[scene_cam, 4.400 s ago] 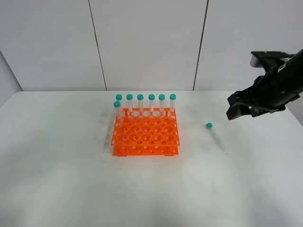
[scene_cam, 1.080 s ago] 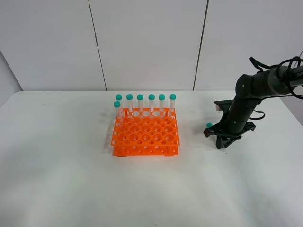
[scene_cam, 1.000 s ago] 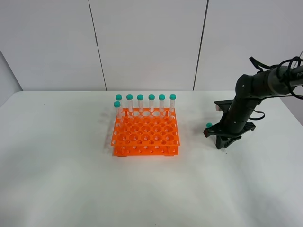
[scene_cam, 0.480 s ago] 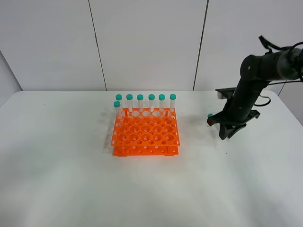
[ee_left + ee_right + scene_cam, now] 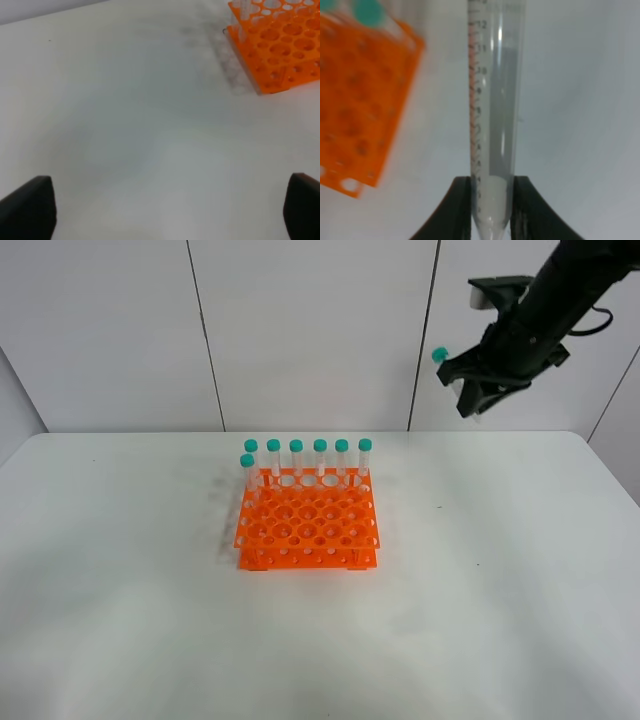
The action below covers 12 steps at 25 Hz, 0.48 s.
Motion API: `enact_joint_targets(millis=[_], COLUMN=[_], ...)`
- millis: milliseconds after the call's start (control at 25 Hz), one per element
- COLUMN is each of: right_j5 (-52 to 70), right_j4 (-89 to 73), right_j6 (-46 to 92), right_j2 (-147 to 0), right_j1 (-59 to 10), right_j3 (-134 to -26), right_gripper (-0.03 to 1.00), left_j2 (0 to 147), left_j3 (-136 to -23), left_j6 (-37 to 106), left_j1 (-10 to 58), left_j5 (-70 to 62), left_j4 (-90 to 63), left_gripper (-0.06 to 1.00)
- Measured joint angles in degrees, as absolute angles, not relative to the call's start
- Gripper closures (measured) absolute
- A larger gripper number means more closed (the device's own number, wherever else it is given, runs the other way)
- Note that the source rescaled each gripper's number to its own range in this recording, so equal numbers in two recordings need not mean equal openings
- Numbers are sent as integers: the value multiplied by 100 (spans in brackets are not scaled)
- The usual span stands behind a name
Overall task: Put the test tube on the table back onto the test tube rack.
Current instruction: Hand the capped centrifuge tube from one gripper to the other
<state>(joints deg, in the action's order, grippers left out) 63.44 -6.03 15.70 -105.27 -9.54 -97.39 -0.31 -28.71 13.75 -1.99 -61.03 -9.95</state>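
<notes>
Exterior high view: up in the upper right of the frame, in front of the pale wall panels [image 5: 300, 330], the dark right arm [image 5: 545, 300] hangs well above the white bench [image 5: 150, 620]. The right jaws are clenched on the test tube [image 5: 438, 355], which is in the air and clear of the bench. The tube sits tilted, its teal cap poking out toward the upper left and its clear body running down to the right behind the black fingers. The orange test tube rack [image 5: 308, 525] stands near the middle of the frame on the bench, well apart from the held tube and lower left of it. Seven other tubes [image 5: 320, 455] with teal caps stand upright in it, six in a row along its far edge and one more just in front at the left end; the nearer holes look unfilled. Right wrist view: the test tube [image 5: 495, 100] shows close up with a reddish printed scale down its side, its tapered end pinched between two black fingers [image 5: 457, 210], and the rack [image 5: 360, 100] lies blurred far below on the bench [image 5: 570, 125]. Left wrist view: the left jaws are released, two dark fingertips [image 5: 30, 207] set wide apart with nothing between them above bare bench [image 5: 125, 125], one corner of the rack [image 5: 272, 50] beyond.
</notes>
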Motion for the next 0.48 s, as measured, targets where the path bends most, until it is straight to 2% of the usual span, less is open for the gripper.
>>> enact_joint_targets(millis=[200, 480], right_j5=[5889, 4476], right_j4=[-653, -1006], right_j6=[1747, 2229], right_j2=[-10505, -10505], right_j1=[-1847, -2738], right_j3=[-10155, -9882], right_gripper=[95, 95], left_j2=[-31, -31], left_j3=[-2871, -2871], left_j6=[1375, 1375], left_j1=[-199, -199], left_j5=[-6103, -6103], left_j4=[-995, -995], left_gripper=[-6, -6])
